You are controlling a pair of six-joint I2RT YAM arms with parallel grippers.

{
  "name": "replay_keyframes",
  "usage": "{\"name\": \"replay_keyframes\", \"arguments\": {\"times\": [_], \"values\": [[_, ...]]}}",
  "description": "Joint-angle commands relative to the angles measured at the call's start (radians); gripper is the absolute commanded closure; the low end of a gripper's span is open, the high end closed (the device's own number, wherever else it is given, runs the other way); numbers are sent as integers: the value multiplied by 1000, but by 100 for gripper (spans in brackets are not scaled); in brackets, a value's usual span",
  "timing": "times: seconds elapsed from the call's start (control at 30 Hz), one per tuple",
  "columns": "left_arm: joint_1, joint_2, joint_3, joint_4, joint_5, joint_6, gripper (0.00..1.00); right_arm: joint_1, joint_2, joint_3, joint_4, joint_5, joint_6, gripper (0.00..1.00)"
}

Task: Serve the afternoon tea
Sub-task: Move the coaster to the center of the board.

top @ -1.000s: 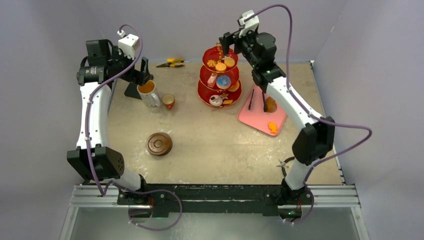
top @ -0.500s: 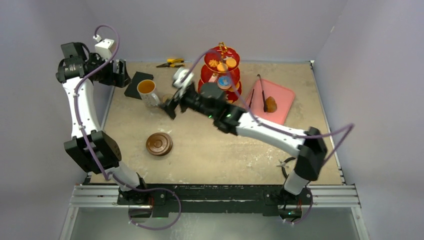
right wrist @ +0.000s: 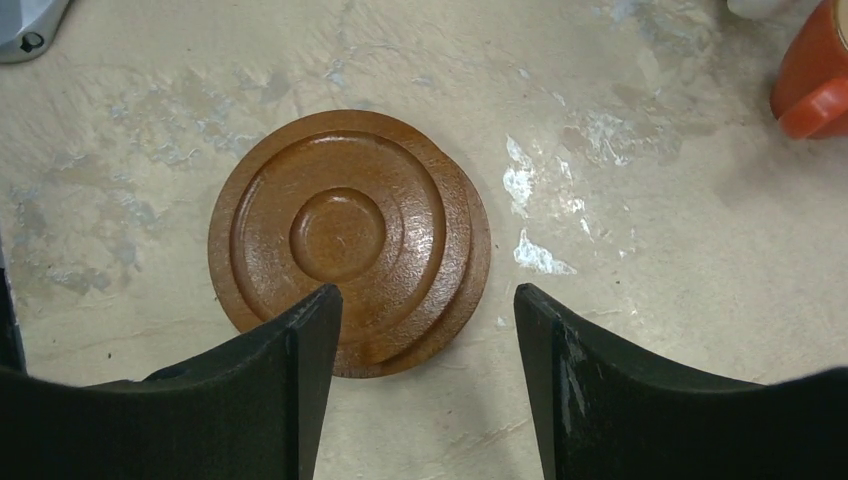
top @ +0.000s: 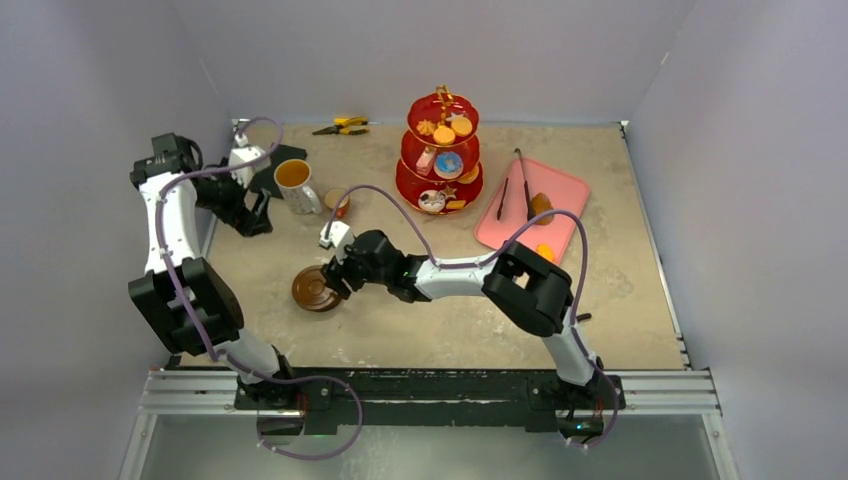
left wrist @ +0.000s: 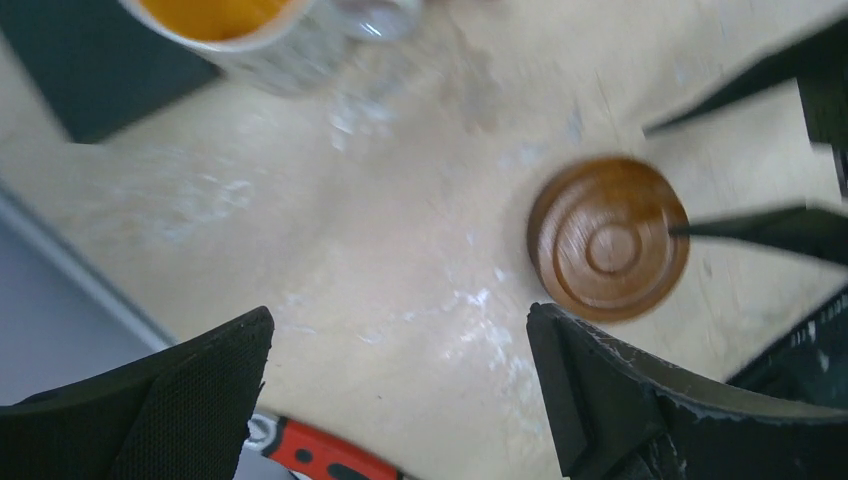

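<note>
Two stacked brown saucers (top: 317, 288) (right wrist: 350, 240) (left wrist: 608, 238) lie on the table, the upper one slightly offset. My right gripper (top: 333, 277) (right wrist: 428, 310) hovers open at their right edge, its left finger over the rim and nothing between the jaws. The white mug of amber tea (top: 295, 185) (left wrist: 240, 30) stands at the back left, the small copper cup (top: 338, 203) (right wrist: 815, 80) beside it. My left gripper (top: 250, 220) (left wrist: 400, 340) is wide open and empty, left of the mug. The red three-tier stand (top: 441, 150) holds pastries at the back.
A pink tray (top: 530, 210) with black tongs (top: 525, 185) and a pastry lies right of the stand. Yellow pliers (top: 342, 125) rest at the back edge. A black block (top: 265, 178) sits behind the mug. A red-handled tool (left wrist: 320, 455) shows under the left gripper.
My right arm swung from the stand's top, past the copper cup, down to the saucers, and its jaws narrowed. My left gripper left the mug and dropped toward the front. The pink tray sits turned.
</note>
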Motion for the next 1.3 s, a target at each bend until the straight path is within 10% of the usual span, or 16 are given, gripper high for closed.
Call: {"name": "replay_keyframes", "arguments": {"times": [0.0,0.47,1.07,1.17,1.27], "values": [[10,-49,-107,-180,44,386,1,-3,-9,-20,115,22,43,34],[-16,-125,-431,-69,-78,638,4,-96,-100,-264,82,158,117,51],[-262,-176,-523,253,-79,386,6,-203,-303,-512,-100,385,258,74],[-268,-175,-508,246,-58,370,6,-211,-372,-564,-51,333,283,69],[-277,-174,-496,240,-44,353,6,-212,-436,-563,-28,258,284,40]]}}
